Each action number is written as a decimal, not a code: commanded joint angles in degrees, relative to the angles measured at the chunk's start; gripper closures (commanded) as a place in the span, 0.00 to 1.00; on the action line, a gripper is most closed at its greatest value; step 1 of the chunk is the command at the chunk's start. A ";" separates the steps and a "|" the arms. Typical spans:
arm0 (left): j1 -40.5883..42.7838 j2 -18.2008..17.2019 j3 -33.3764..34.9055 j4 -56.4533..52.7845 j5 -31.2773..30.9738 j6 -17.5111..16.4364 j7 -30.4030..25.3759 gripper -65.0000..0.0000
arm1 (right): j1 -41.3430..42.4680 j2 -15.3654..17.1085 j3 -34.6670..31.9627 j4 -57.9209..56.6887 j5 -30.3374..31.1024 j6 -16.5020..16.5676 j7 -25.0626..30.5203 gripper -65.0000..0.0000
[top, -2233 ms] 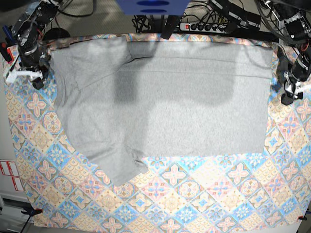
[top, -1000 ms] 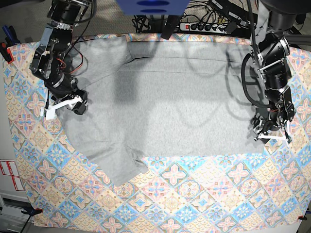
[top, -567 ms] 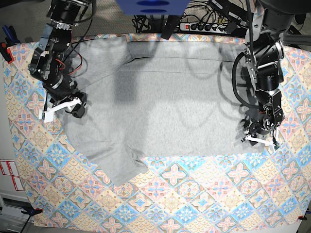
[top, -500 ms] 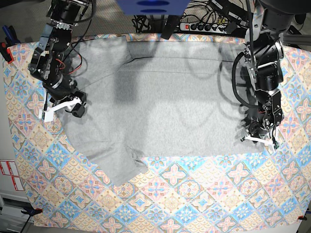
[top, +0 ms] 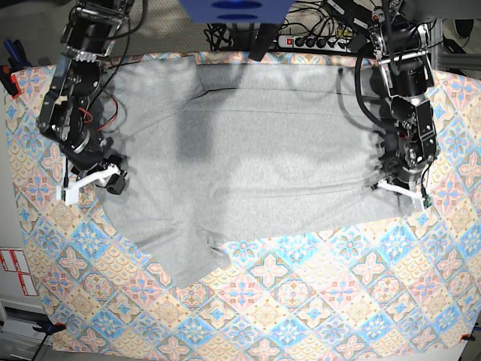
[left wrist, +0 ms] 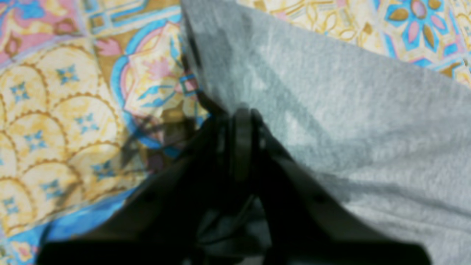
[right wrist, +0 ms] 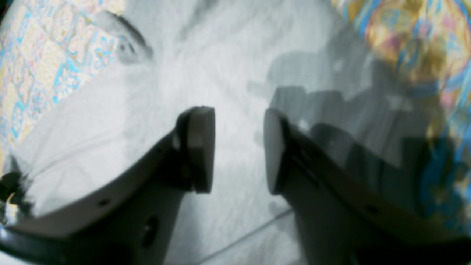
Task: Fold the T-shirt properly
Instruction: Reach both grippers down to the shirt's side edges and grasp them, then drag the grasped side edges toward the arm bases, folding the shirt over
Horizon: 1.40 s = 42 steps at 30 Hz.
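Grey heather knit covers most of the upper table area: locate the T-shirt (top: 248,150) spread flat on the patterned tablecloth (top: 316,301), plain side up, with no lettering showing. Note that its top edge runs along the far edge of the cloth. Its lower edge crosses the middle of the table. One short sleeve (top: 184,259) projects toward the near-left in the base view, with a small crease where it joins the body.

Check the left gripper (top: 400,186) at the shirt's right edge in the base view. Its fingers are pressed together with a fold of the fabric pinched between them. In the left wrist view you see the dark fingers (left wrist: 241,143) meeting at a raised peak of grey cloth (left wrist: 331,121), with the tablecloth (left wrist: 55,110) exposed beside it. Observe the fabric near this grip: it is gathered into short radiating wrinkles, and the lower-right corner of the shirt is drawn inward.

Check the right gripper (top: 90,180) at the shirt's left edge in the base view. In the right wrist view its pads (right wrist: 200,147) stand apart with a clear gap, grey fabric (right wrist: 110,110) lying beneath them; nothing is held. You cannot tell whether the tips touch the cloth.
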 commanded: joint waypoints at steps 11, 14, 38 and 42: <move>11.24 -2.83 -0.24 14.75 -13.12 0.21 -1.12 1.00 | 15.73 10.91 -13.30 -17.21 0.58 0.47 1.31 0.57; 13.87 -3.09 -2.00 17.39 -15.23 0.21 -1.03 1.00 | 20.39 12.41 -16.20 -23.19 0.58 0.47 1.74 0.57; 17.57 -2.83 -4.90 20.46 -16.99 0.29 -1.03 1.00 | 33.66 14.69 -46.44 -51.76 0.49 1.53 20.56 0.57; 17.65 -2.83 -4.90 20.46 -16.99 0.29 -1.03 1.00 | 33.66 14.61 -47.14 -54.14 0.49 6.54 20.56 0.66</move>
